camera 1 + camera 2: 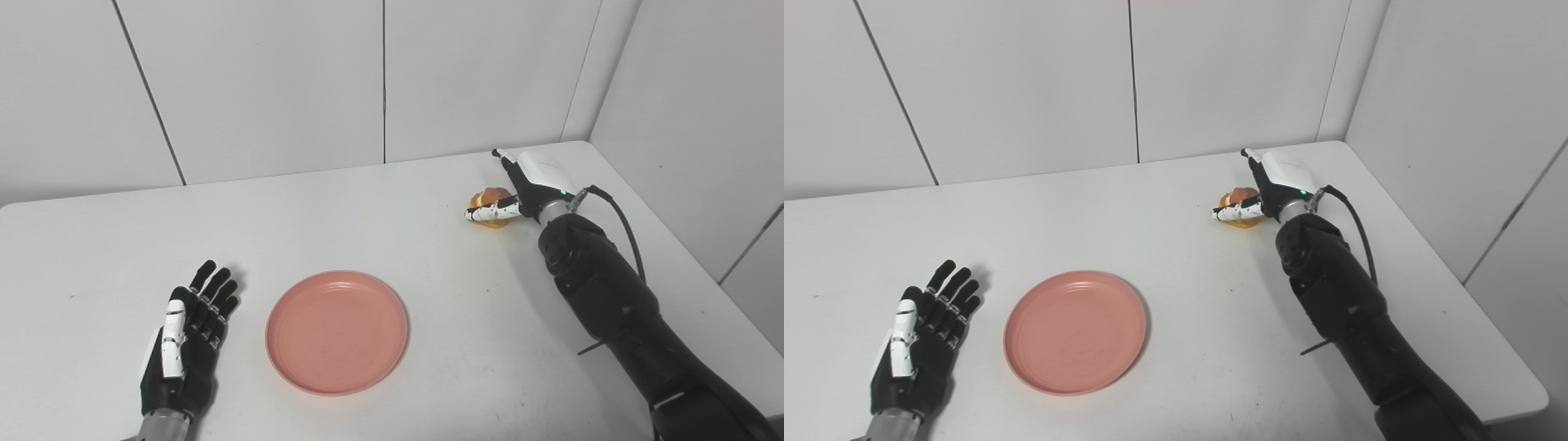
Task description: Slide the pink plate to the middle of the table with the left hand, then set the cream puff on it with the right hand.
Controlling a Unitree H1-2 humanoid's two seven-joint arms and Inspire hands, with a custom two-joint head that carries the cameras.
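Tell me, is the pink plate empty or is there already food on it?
Empty. The pink plate shows only its bare surface; the cream puff is apart from it, far right, at the right robot hand.

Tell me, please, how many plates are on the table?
1. The pink plate lies flat near the table's front middle, beside the open left hand. Nothing is on it, and no other plate shows.

Bright even overhead light, soft faint shadows on the white table (380,202), sharp focus, slight grain
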